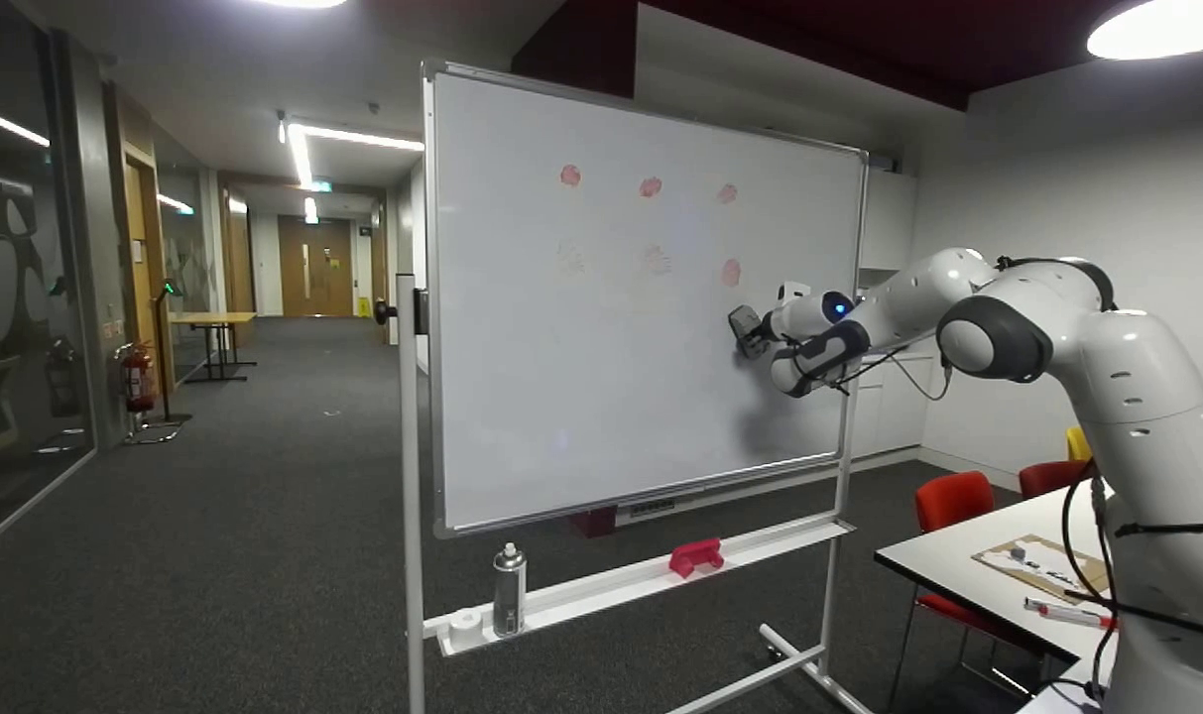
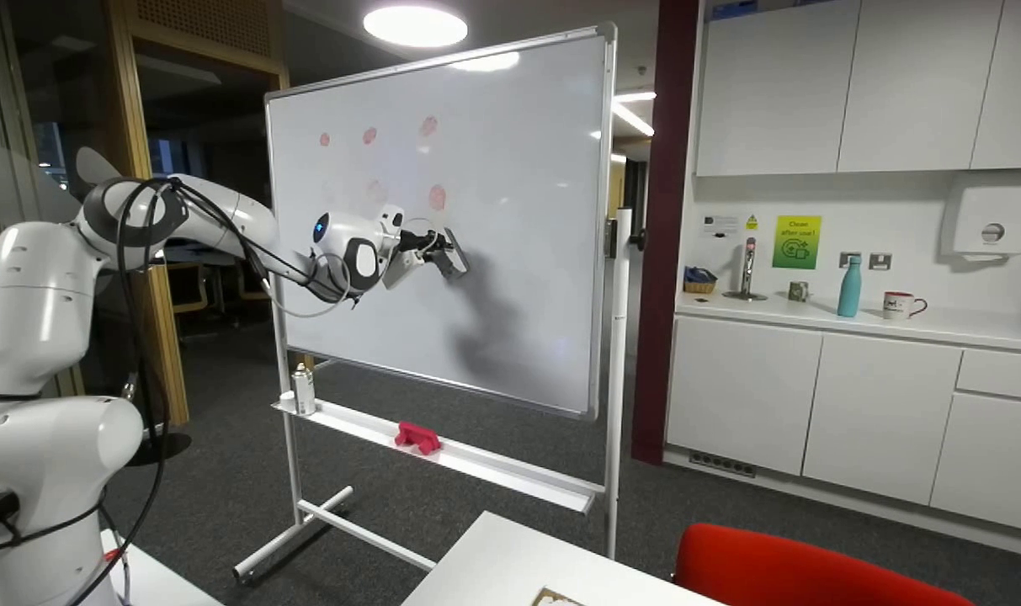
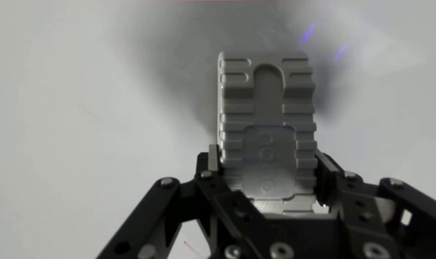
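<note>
My gripper (image 3: 269,162) is shut on a grey ribbed eraser (image 3: 268,104), its fingers pressed against the two long sides. In both exterior views the eraser (image 1: 748,330) is held up close before the whiteboard (image 2: 527,219); whether it touches the surface I cannot tell. Just above it is a red blotch (image 1: 731,273). More red blotches form a row higher up, among them a round red spot (image 1: 570,176). To the left, a faint pink smear (image 1: 656,260) and a paler one share the lower row. The eraser's board-side face is hidden in the wrist view.
Below the board, a white ledge (image 1: 601,593) carries a spray can (image 1: 509,595), a white roll (image 1: 465,627) and a red-pink holder (image 1: 697,557). Near the arm's base is a white table (image 1: 958,550) with markers (image 1: 1067,613), and a red chair (image 1: 955,508) beside it.
</note>
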`<state>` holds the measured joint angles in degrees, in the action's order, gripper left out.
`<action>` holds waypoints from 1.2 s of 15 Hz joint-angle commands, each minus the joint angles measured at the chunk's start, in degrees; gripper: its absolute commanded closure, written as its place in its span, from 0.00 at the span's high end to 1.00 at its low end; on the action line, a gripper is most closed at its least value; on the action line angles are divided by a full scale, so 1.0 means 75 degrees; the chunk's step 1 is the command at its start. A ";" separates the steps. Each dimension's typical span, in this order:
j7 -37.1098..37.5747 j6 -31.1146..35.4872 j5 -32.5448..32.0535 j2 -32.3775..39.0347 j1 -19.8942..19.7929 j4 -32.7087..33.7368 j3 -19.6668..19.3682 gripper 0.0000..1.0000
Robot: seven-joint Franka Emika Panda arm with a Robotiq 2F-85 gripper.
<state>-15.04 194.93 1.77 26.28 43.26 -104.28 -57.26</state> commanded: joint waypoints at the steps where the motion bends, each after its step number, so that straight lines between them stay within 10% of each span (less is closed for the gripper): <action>1: -0.0096 0.0326 0.0037 0.0485 0.0328 -0.0179 -0.0155 0.35; 18: 0.0003 0.0012 0.0084 0.0076 0.1211 -0.0068 -0.0754 0.35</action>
<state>-14.90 196.18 1.85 28.64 50.82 -106.99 -61.20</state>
